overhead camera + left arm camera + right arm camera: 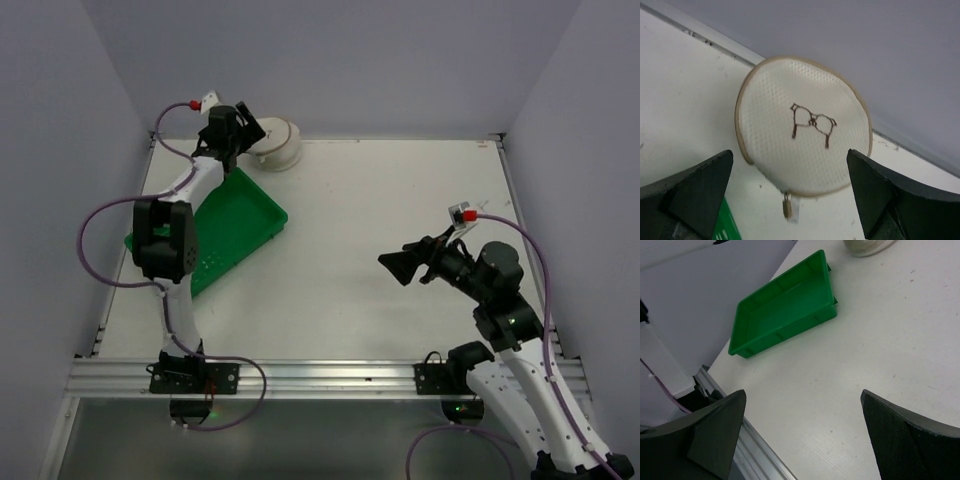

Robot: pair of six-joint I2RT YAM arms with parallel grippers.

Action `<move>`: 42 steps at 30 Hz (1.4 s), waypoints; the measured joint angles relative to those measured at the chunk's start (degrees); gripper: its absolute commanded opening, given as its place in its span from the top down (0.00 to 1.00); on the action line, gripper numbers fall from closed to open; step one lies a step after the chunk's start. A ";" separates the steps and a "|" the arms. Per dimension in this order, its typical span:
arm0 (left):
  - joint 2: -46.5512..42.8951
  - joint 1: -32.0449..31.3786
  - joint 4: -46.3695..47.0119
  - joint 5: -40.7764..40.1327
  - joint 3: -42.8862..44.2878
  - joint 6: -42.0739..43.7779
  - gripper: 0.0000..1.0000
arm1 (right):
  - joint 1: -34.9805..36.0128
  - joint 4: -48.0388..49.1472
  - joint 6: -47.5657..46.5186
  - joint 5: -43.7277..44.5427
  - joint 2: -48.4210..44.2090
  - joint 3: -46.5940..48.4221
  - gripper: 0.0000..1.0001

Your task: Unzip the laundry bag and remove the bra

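Two arms stand at the near edge of the white table (400,200), and neither has hold of anything. The left gripper (232,138) reaches to the far left corner, above the far end of the green plastic tray (235,225), and faces the laundry bag (275,145). Its jaws are spread wide, and in its wrist view the two dark fingers (695,190) frame the bag from either side without touching it. The bag (805,127) is a round off-white mesh case with a tan rim, sitting at the far edge of the table just beside the back wall (350,60) and just beyond the tray's far corner. A small brown bra drawing (812,122) marks its face, and a little metal zip pull (787,206) hangs at the near side of the rim, which looks closed all the way round as far as can be seen. The right gripper (395,265) hovers over the right half of the table, well apart from the bag, pointing left towards the tray (785,315). Its jaws are also wide apart and hold nothing, with bare tabletop between its fingers (910,440). Only a sliver of the bag (867,246) shows at the top of that view.
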 measured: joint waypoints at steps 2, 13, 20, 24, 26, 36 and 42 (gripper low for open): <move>6.82 0.98 -0.24 0.68 7.10 -0.09 0.00 | -0.02 0.09 0.15 -0.55 0.33 -0.26 0.01; 22.73 3.54 -1.60 8.15 18.78 -0.59 0.87 | 0.00 1.92 1.79 -2.23 2.47 -0.26 0.01; 18.29 2.38 5.11 18.88 14.40 -0.92 1.00 | 0.00 1.40 1.75 -1.05 2.97 -0.13 0.01; 9.33 -1.73 6.43 22.47 5.73 -1.14 1.00 | -0.02 -0.68 0.35 0.96 5.01 1.62 0.01; 2.71 -5.70 7.34 22.95 -0.07 -1.66 1.00 | 0.00 -0.85 -0.24 1.18 4.96 1.64 0.01; -31.06 -26.56 11.52 12.76 -33.90 -11.76 1.00 | 3.91 1.95 -1.14 3.39 7.26 0.52 0.01; -37.46 -32.44 11.32 4.76 -49.81 -22.21 1.00 | 16.59 4.02 -0.09 8.37 13.14 -1.38 0.13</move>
